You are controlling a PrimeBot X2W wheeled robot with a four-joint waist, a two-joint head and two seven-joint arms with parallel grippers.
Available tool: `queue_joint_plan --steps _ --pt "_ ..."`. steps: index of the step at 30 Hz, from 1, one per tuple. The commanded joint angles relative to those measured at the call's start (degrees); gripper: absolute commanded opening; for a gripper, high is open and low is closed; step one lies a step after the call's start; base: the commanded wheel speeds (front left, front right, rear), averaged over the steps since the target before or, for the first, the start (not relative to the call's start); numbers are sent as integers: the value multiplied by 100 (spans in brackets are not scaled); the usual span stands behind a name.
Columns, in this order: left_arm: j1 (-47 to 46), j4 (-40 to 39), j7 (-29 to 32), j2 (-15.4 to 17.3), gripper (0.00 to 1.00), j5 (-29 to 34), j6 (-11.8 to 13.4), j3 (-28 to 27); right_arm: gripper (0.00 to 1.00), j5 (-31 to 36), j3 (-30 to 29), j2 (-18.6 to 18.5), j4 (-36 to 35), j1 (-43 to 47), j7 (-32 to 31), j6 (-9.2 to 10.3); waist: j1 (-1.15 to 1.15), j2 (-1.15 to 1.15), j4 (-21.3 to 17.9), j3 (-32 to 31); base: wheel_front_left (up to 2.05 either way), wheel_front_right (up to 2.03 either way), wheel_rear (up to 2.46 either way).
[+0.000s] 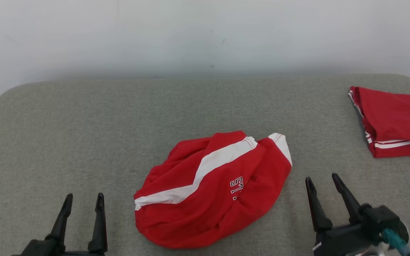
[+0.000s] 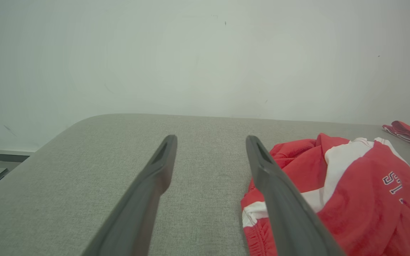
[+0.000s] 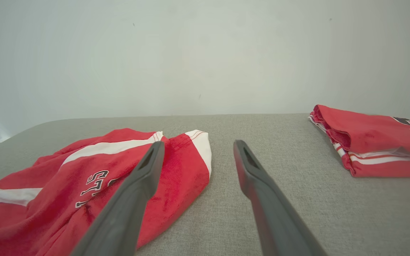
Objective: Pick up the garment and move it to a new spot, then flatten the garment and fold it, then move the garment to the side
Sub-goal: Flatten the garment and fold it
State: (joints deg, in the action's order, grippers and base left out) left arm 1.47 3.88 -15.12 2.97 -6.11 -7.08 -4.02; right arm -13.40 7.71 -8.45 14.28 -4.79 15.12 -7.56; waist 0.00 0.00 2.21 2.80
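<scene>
A crumpled red garment point(image 1: 212, 188) with a white stripe and dark lettering lies bunched in the middle of the grey padded table point(image 1: 119, 117). My left gripper point(image 1: 84, 200) stands open at the lower left, apart from the cloth's left edge, nothing between its fingers. At the lower right my right gripper point(image 1: 322, 179) is open too, just off the garment's right side. The left wrist view has the garment point(image 2: 351, 192) to the right of my open left gripper point(image 2: 210, 141). In the right wrist view the garment point(image 3: 84, 185) lies left of my open right gripper point(image 3: 198, 146).
A second red garment point(image 1: 393, 121), folded, with dark numerals, rests at the table's far right edge and shows as a folded garment point(image 3: 372, 145) in the right wrist view. A pale wall point(image 1: 205, 32) rises behind the table.
</scene>
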Motion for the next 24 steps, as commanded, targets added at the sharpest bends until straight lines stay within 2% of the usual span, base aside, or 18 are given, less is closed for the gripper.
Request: queue_joint_plan --steps 1,14,24 --pt "-52 6 -1 -5 100 11 5 25 100 -18 49 -93 77 -166 -10 18 0 0 106 69 0 0 0" --pt "-356 229 0 -9 100 -306 149 466 100 -176 1009 -683 1315 -2071 -719 18 0 0 805 490 0 0 0" --pt "-523 285 0 -9 100 -622 329 798 100 -632 1596 -1078 2225 -2879 -1097 18 0 0 1259 706 0 0 0"
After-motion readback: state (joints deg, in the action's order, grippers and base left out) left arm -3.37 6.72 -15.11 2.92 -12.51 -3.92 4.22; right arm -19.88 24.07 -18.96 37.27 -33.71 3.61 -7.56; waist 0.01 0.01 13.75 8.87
